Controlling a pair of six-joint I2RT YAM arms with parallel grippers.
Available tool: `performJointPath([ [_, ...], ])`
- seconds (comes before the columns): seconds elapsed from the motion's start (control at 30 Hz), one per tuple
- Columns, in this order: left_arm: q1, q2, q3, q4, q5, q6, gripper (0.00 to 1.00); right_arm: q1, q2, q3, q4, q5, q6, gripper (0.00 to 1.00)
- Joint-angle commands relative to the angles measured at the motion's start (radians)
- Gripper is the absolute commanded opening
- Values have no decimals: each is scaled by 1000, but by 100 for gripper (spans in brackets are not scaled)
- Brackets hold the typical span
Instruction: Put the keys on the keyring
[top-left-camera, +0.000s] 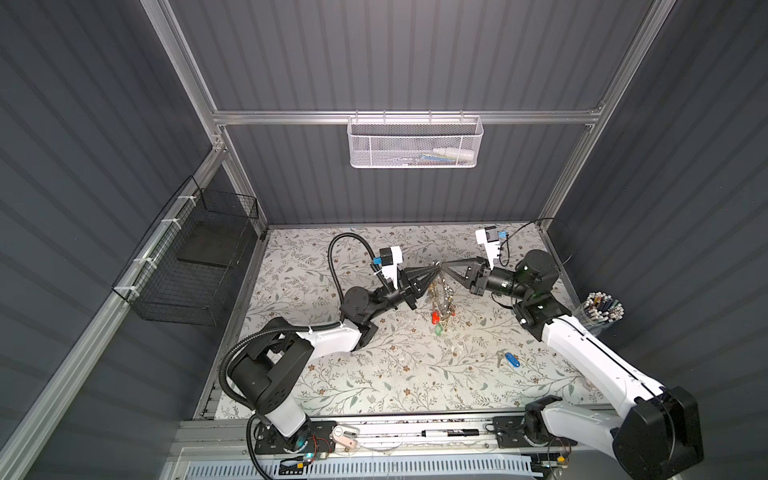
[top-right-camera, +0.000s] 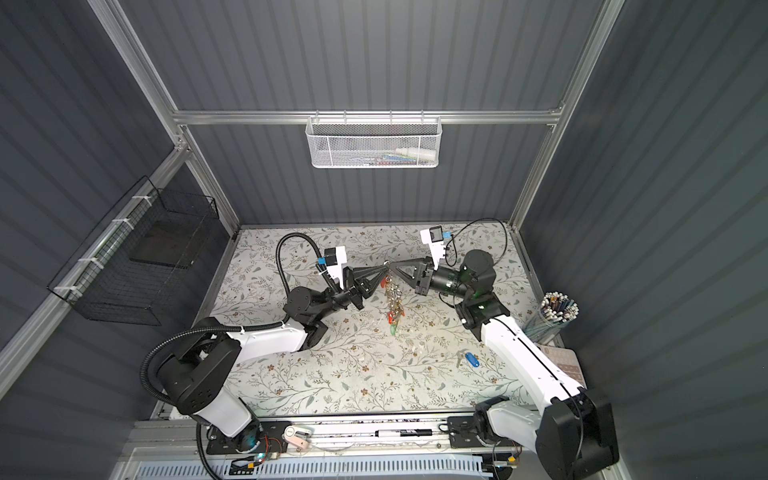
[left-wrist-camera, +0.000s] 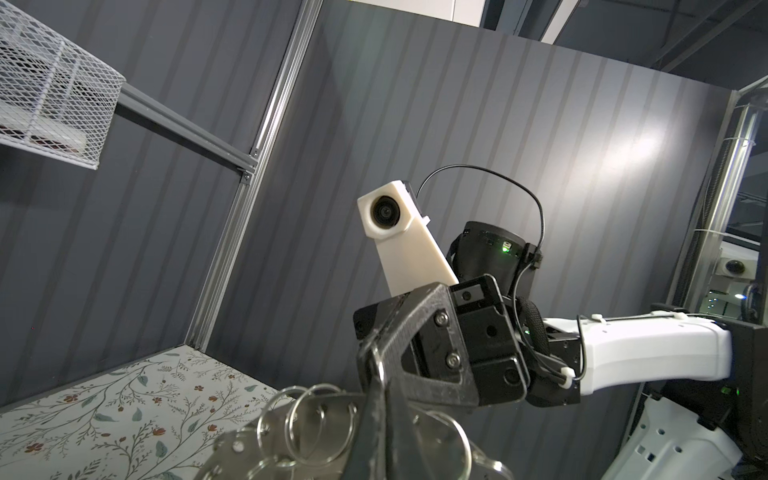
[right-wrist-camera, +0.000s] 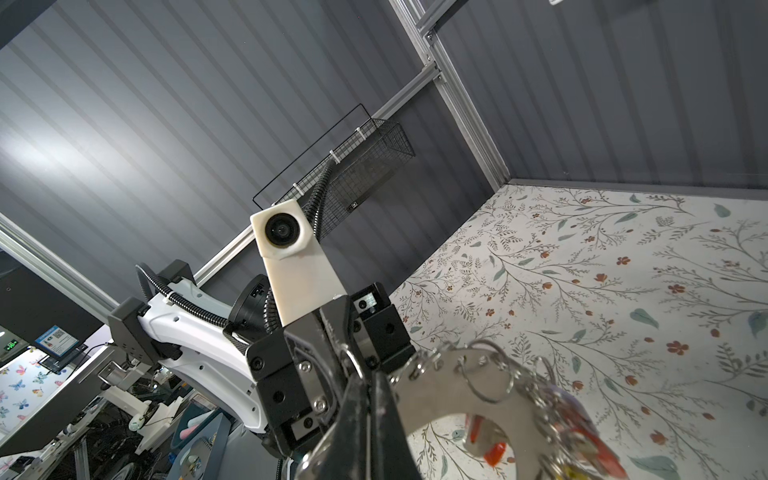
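Observation:
The keyring (top-left-camera: 441, 297) (top-right-camera: 392, 296) hangs in the air over the middle of the table, its red and green tags lowest. Both grippers meet tip to tip at its top. My left gripper (top-left-camera: 435, 271) (left-wrist-camera: 379, 382) is shut on the grey plate (left-wrist-camera: 249, 442) at its rim, among the split rings. From the other side my right gripper (top-left-camera: 445, 268) (right-wrist-camera: 369, 382) is shut on the same rim of the plate (right-wrist-camera: 449, 386). The keys (top-left-camera: 508, 359) (top-right-camera: 468, 359), with their blue tag, lie on the table near the right arm, away from both grippers.
A cup of pens (top-left-camera: 603, 311) stands at the table's right edge. A white mesh basket (top-left-camera: 415, 143) hangs on the back wall and a black wire basket (top-left-camera: 187, 270) on the left wall. A marker (top-left-camera: 451, 433) lies on the front rail.

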Motion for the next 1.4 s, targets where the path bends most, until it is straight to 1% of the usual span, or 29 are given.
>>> performJointPath([
  [0.0,53,24,43,61,1,-61,0,2,-19,3,-25,12,-28,0],
  [0.07,70,29,48,60,19,-91,3,2,-31,11,-75,33,-70,0],
  [0.27,115,37,44,57,75,-142,16,2,-37,45,-223,104,-212,0],
  [0.37,141,36,48,4,112,-159,19,2,-37,65,-283,125,-280,0],
  [0.4,148,31,48,-14,124,-157,21,2,-63,69,-297,127,-300,0],
  [0.47,167,5,49,-98,150,-133,27,3,-73,76,-332,128,-351,0],
  [0.57,195,-59,73,-356,210,2,34,6,-81,79,-373,124,-434,0],
  [0.63,203,-102,97,-539,276,144,44,8,-82,81,-399,114,-493,0],
  [0.73,208,-171,99,-702,325,315,50,10,-77,78,-423,95,-570,0],
  [0.77,209,-191,105,-754,352,379,52,9,-76,76,-425,90,-590,0],
  [0.83,210,-224,149,-956,416,556,55,13,-73,70,-429,80,-643,0],
  [0.93,209,-226,262,-1249,477,770,55,24,-82,47,-416,77,-721,0],
  [0.97,210,-216,294,-1335,506,833,55,25,-87,32,-400,57,-742,0],
  [1.0,208,-198,338,-1423,533,894,55,27,-96,2,-351,30,-761,0],
  [1.03,208,-179,385,-1511,542,943,54,33,-105,-24,-309,28,-776,0],
  [1.1,208,-154,448,-1594,526,995,51,37,-114,-33,-294,28,-787,0],
  [1.17,208,-149,466,-1624,517,1035,50,37,-107,-21,-322,13,-803,0],
  [1.27,208,-144,496,-1681,533,1101,49,42,-94,-13,-343,8,-810,0],
  [1.37,206,-129,543,-1774,532,1164,43,48,-96,-26,-314,-7,-802,0],
])
